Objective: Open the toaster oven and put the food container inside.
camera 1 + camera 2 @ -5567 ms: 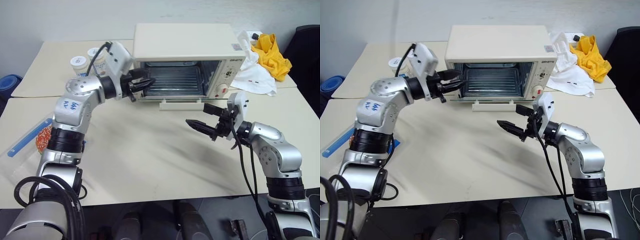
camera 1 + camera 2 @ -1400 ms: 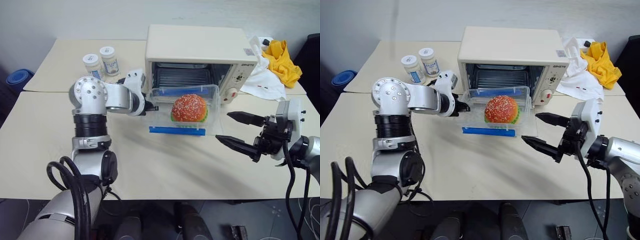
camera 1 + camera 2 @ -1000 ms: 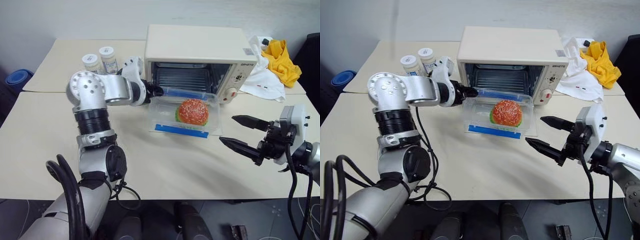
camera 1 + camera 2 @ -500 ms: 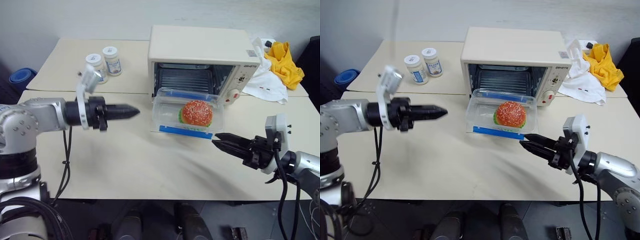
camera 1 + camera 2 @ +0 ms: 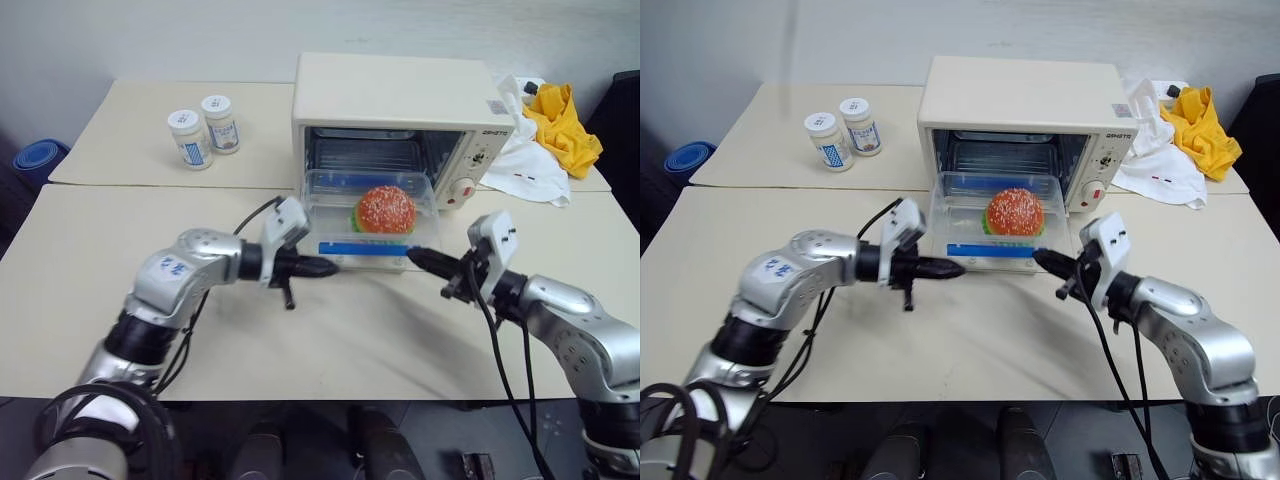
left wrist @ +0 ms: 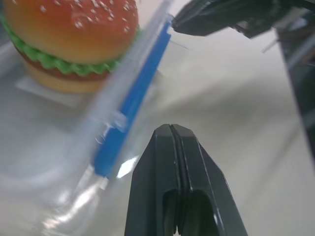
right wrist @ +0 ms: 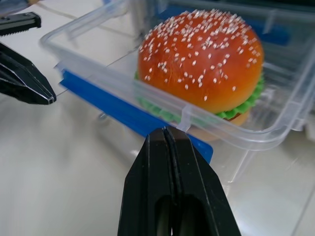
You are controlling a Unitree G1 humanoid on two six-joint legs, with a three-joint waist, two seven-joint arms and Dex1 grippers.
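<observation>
Left eye view, container [image 5: 372, 220] lying crosswise at the open oven [image 5: 398, 120] mouth, left gripper [image 5: 326, 267] and right gripper [image 5: 418, 259] fingers pressed together, empty, just beside its front corners

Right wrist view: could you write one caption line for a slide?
Shut right gripper at the blue-clipped front edge of the food container holding a burger.

Two beige tables [image 5: 90, 260] against pale wall [image 5: 150, 35]

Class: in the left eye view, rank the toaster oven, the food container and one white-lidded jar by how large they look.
1. toaster oven
2. food container
3. white-lidded jar, clearly the smallest
</observation>
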